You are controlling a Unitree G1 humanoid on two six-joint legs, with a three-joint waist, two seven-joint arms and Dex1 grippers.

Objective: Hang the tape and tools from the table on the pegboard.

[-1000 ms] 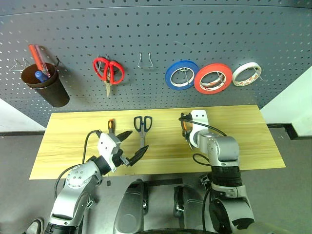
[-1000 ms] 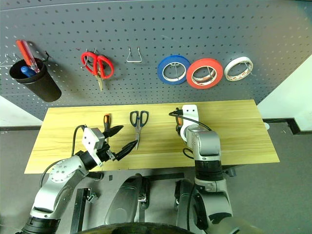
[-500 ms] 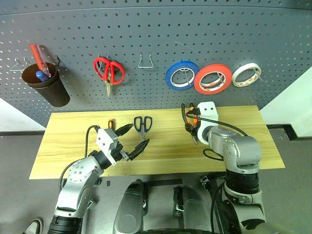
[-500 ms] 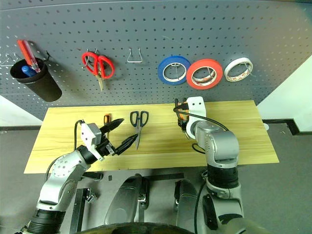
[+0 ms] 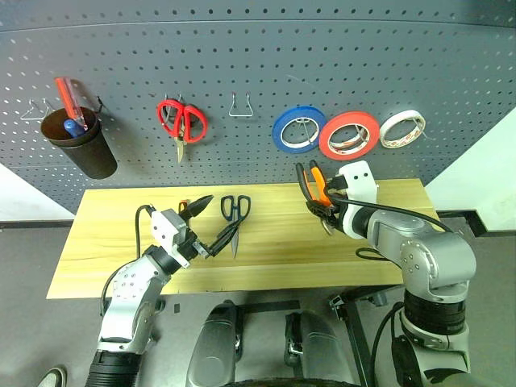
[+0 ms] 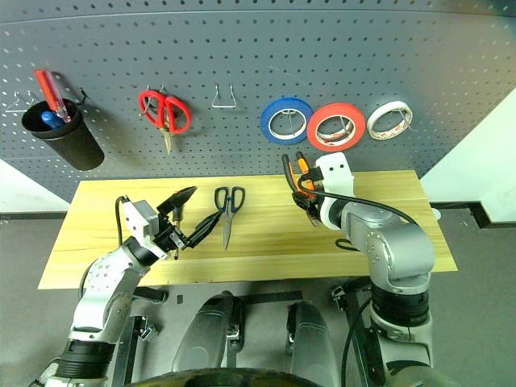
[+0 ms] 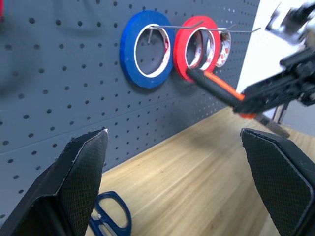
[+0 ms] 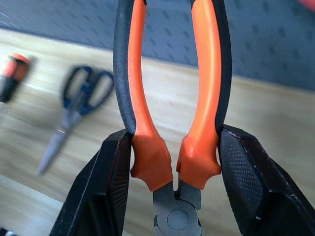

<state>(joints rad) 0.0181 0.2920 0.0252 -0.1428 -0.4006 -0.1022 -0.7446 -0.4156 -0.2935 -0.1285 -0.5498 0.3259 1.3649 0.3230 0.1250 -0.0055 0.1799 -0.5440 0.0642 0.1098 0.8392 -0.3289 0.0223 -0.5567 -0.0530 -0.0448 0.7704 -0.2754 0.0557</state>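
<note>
Right wrist view looks straight up the pliers (image 8: 170,113): the right gripper (image 8: 172,182) is clamped on them low on the handles, one black finger (image 8: 106,187) pressed against each side, with the steel pivot and nose toward the wrist and the two orange-and-black handles running away from it, spread slightly. In the left eye view the pliers (image 5: 313,187) are lifted off the table (image 5: 387,242), long axis nearly upright, handles pointing up and a little to the robot's left toward the pegboard (image 5: 258,72), nose down.

The scissors (image 5: 235,216) lie flat on the wood, dark handles toward the pegboard, blades pointing at the near edge. The screwdriver (image 5: 184,206) lies just left of them, partly hidden by the left gripper (image 5: 205,222), whose fingers stand wide apart and empty above the table.

On the pegboard the tape (image 5: 349,135) hangs on a hook between a blue roll (image 5: 298,130) and a white-cored roll (image 5: 402,129). Further left are a bare wire hook (image 5: 241,106), red-handled scissors (image 5: 182,122) and a dark cup (image 5: 79,143) holding tools. The table is pale wood; grey floor lies around it, and a white wall shows at right.
</note>
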